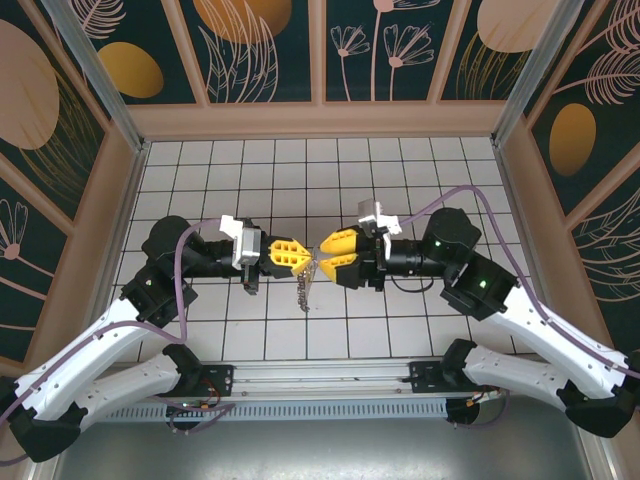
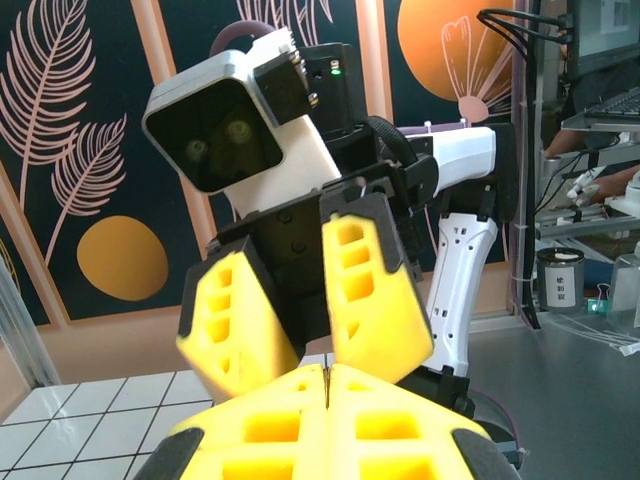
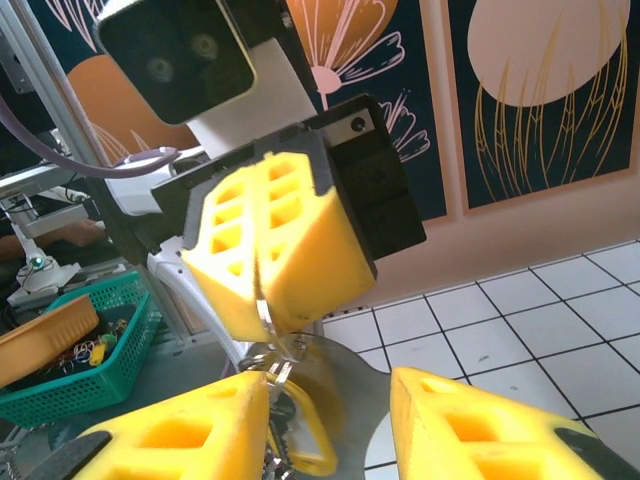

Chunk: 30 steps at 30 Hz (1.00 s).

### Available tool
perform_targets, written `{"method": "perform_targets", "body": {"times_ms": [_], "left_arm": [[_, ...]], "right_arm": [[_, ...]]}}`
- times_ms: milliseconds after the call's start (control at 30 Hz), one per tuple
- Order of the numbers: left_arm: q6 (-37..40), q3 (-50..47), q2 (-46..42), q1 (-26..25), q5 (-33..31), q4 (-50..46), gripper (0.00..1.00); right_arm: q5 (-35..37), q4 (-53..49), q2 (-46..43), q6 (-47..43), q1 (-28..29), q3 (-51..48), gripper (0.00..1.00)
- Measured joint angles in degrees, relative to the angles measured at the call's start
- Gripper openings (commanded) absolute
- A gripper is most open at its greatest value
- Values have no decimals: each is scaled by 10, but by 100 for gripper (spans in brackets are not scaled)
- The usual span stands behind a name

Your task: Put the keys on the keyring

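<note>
My left gripper (image 1: 298,256) is held above the middle of the tiled floor and is shut on the keyring (image 3: 262,303), a thin grey metal loop pinched edge-on between its yellow pads (image 2: 327,372). Below the ring hang the keys (image 1: 305,290): one with a yellow-orange head (image 3: 306,406) and silvery ones (image 3: 276,456) beside it. My right gripper (image 1: 322,256) faces the left one tip to tip and is open (image 3: 330,385). Its left finger (image 3: 200,430) is against the hanging keys, which hang in the gap between its pads. The right gripper's fingers (image 2: 375,290) are spread apart in the left wrist view.
The white tiled floor (image 1: 400,170) is walled in by patterned panels on three sides. An aluminium rail (image 1: 320,385) runs along the near edge between the arm bases. A green basket (image 3: 90,350) of small items stands outside the enclosure to the left.
</note>
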Motion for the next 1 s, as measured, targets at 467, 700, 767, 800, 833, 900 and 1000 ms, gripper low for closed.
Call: {"method": "perform_targets", "body": {"times_ms": [467, 700, 767, 800, 833, 900, 1000], "left_arm": [[2, 0, 0, 0, -9, -11, 0], [5, 0, 0, 0, -10, -11, 0], [6, 0, 0, 0, -12, -12, 0], [6, 0, 0, 0, -13, -12, 0], [6, 0, 0, 0, -13, -12, 0], [6, 0, -1, 0, -13, -12, 0], [6, 0, -1, 0, -13, -11, 0]], "right_arm": [[-16, 17, 20, 11, 0, -7, 28], [-26, 26, 27, 11, 0, -9, 15], [-31, 26, 28, 13, 0, -9, 8], [-31, 27, 28, 12, 1, -9, 5], [-31, 26, 28, 11, 1, -9, 2], [-32, 26, 28, 11, 1, -9, 0], [-33, 26, 28, 9, 1, -9, 0]]}}
